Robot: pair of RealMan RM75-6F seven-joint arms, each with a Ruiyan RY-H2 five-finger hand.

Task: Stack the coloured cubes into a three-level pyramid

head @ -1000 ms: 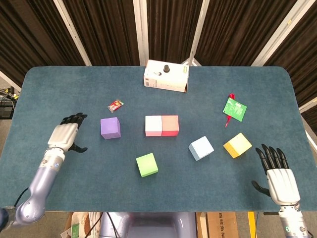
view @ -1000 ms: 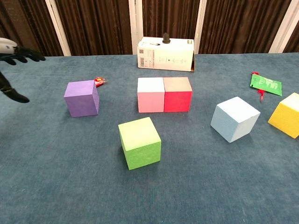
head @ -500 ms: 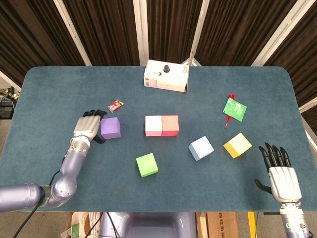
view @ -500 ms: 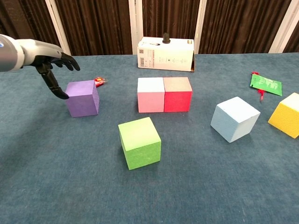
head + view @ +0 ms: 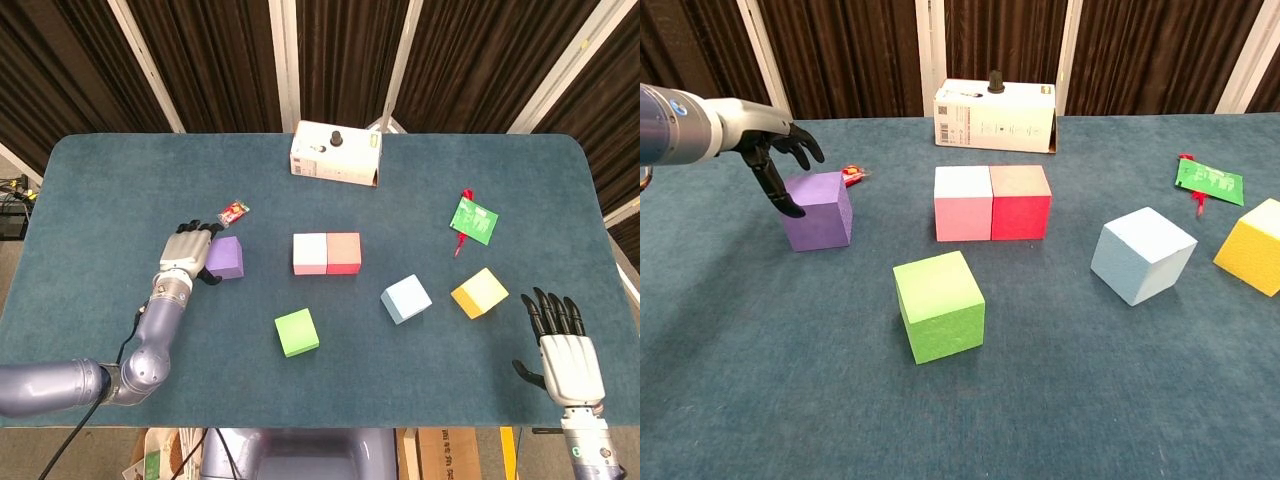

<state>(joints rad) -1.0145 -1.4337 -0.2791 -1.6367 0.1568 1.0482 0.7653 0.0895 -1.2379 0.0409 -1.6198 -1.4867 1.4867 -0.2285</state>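
Beside the purple foam cube (image 5: 226, 257), left robot hand (image 5: 188, 251) spread, grasping nothing; right robot hand (image 5: 563, 352) released too.

Pink cube (image 5: 963, 204) and red cube (image 5: 1020, 202) sit flush together; purple cube (image 5: 816, 211) off left, green cube (image 5: 938, 306) in front, pale blue cube (image 5: 1142, 255) and yellow cube (image 5: 1252, 246) right.
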